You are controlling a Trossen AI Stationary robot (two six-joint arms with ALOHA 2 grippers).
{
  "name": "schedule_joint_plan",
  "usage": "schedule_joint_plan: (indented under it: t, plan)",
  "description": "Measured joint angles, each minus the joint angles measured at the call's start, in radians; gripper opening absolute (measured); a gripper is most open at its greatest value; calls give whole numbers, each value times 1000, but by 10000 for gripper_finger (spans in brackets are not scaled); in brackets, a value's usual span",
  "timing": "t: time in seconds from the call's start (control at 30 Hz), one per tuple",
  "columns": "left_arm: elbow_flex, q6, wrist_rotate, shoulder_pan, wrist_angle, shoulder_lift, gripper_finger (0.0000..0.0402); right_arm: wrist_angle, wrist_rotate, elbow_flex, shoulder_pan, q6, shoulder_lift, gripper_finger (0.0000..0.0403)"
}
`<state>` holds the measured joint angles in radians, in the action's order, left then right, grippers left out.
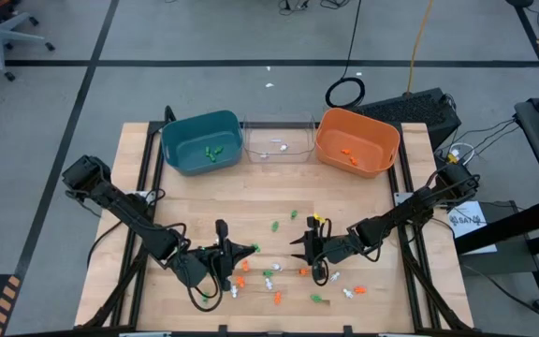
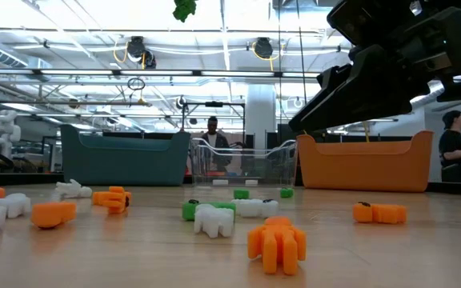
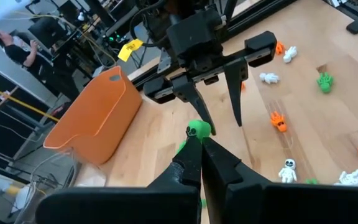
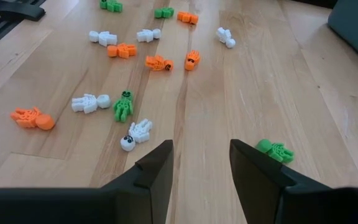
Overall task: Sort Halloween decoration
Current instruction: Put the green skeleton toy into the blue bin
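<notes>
The Halloween decoration is many tiny orange, green and white trinkets (image 1: 276,278) lying loose on the wooden table's near middle (image 4: 123,106). My left gripper (image 1: 249,250) hangs above them, shut on one green trinket (image 3: 198,129), which also shows at the top of the low view (image 2: 184,9). My right gripper (image 1: 298,247) faces it from the table's right, a short way off, open and holding nothing (image 4: 201,155). A green trinket (image 4: 276,150) lies on the table beside one of its fingers. My left gripper pinches the green trinket's lower part (image 3: 196,135) between its two fingertips. The trinket's head sticks out past the tips. The fingers come from the table's left, slanting a little downward. The trinket is lifted clear of the table.
Three bins stand in a row at the table's far edge: teal (image 1: 201,142) on the left, clear (image 1: 277,140) in the middle, orange (image 1: 356,142) on the right, each with a few trinkets inside. Bare wood lies between the bins and the scattered trinkets. People stand in the room beyond.
</notes>
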<state>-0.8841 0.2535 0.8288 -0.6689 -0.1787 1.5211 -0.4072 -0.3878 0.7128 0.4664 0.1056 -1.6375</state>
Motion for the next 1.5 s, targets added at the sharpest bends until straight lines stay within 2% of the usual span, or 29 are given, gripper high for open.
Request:
schedule_joint_plan:
  t: [0.2, 0.3, 0.53, 0.6, 0.7, 0.83, 0.97, 1.13, 1.3, 1.5]
  plan:
    - [0, -28, 0, 0, 0, 0, 0, 0, 0, 0, 0, 6, 0, 141]
    - [0, -123, 9, 0, 0, 0, 0, 0, 0, 0, 0, 6, 0, 141]
    - [0, -319, 108, 8, 0, -1, 0, 0, 0, 0, 0, 6, 0, 141]
    - [2, -349, 134, 21, 9, -31, 0, 1, 0, 0, 0, 6, 0, 141]
    - [1, -349, 112, 59, 16, -113, 0, 3, 0, 0, 0, 6, -1, 141]
    - [1, -353, 77, 134, 141, -247, 0, 3, -2, 0, 0, 6, -22, 141]
    - [0, -394, 64, 265, 339, -366, 0, -8, -4, 0, -11, -19, -55, 141]
    - [0, -542, 11, 518, 595, -462, 0, -47, -4, 0, -46, -120, -75, 141]
    - [3, -533, -158, 809, 718, -471, 0, -117, -5, 0, -94, -234, -75, 141]
    - [33, -471, -386, 1118, 725, -380, 0, -148, -3, 0, -135, -256, -75, 141]
